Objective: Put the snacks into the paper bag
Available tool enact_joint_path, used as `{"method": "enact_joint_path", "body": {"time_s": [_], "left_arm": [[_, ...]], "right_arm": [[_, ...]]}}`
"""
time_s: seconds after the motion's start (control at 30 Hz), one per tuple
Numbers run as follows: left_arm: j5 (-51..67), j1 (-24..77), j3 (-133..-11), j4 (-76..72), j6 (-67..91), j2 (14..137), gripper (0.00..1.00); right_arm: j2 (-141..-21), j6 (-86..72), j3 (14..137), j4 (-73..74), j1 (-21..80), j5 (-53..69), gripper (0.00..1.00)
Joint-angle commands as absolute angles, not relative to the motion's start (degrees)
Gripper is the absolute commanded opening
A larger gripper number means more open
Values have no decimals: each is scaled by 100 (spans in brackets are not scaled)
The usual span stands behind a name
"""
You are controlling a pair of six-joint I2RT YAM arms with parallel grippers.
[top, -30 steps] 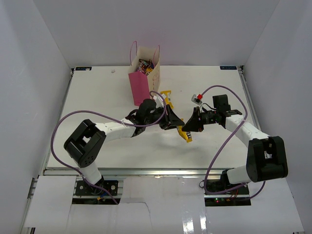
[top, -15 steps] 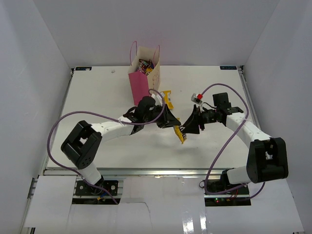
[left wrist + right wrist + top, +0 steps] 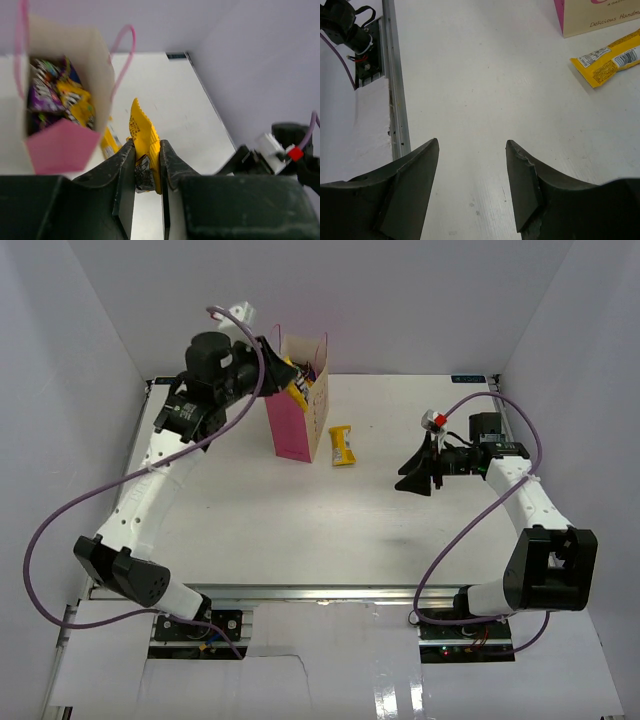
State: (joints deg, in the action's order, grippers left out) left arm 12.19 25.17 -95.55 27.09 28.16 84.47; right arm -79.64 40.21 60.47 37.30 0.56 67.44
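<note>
Right wrist: paper bag [image 3: 600, 15] reads, perhaps, "Delicious Handm…".

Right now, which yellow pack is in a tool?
The yellow pack pinched in the left tool by the paper bag; the other loose pack lies flat on the table.

Both arms are white tubes linked by chunky black joints. The left arm [image 3: 150, 478] trails a thin purple cable [image 3: 27, 558] that bulges out at its nine o'clock side. The right arm [image 3: 525, 492] has a matching cable [image 3: 441, 560] at its eight o'clock side. A small white block with a red cap [image 3: 432, 419] sits at twelve o'clock on its wrist. The left gripper [image 3: 147, 147] has flat, dark matte fingers. The right gripper [image 3: 472, 145] has broad dark wedges with roughened edges.
</note>
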Motion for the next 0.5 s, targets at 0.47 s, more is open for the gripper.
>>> {"method": "enact_joint_path", "body": {"time_s": [0.47], "left_arm": [[-9,2057,-13113,2777,1476,11223,11]], "right_arm": [[-8156,3711,6328,3587,70,6285,63]]}}
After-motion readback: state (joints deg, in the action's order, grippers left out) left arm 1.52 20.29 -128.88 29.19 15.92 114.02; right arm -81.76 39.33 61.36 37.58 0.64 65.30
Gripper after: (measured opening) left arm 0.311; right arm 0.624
